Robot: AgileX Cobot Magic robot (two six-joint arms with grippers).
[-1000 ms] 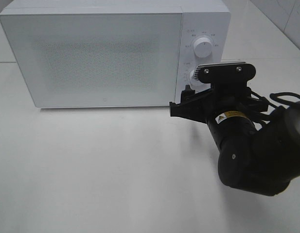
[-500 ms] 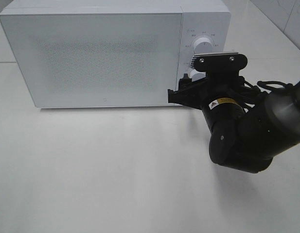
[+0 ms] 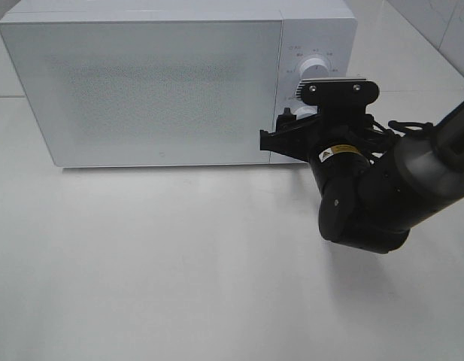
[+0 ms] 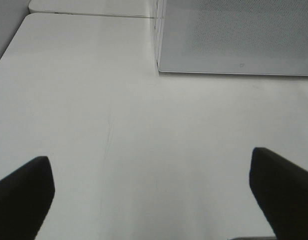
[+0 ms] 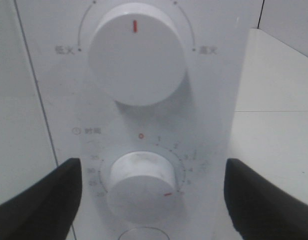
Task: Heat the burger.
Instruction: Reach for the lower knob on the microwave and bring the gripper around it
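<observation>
The burger is out of view. The white microwave [image 3: 156, 83] stands at the back of the table with its door closed. My right gripper [image 3: 290, 129] is up against the control panel. In the right wrist view it [image 5: 151, 200] is open, with one black finger [image 5: 39, 200] on each side of the lower timer knob [image 5: 141, 185] and a gap between them and it. The knob's red mark points to the lower right. The upper power knob [image 5: 137, 52] sits above it. My left gripper [image 4: 154, 200] is open over bare table, holding nothing.
The white tabletop [image 3: 179, 256] stretches out in front of the microwave. The microwave's lower front corner [image 4: 161, 67] shows in the left wrist view. The right arm's bulky black body [image 3: 367, 195] hangs over the table's right side.
The right arm has moved in toward the control panel and a little up, bringing its gripper around the lower knob. The jaws have kept the same width.
</observation>
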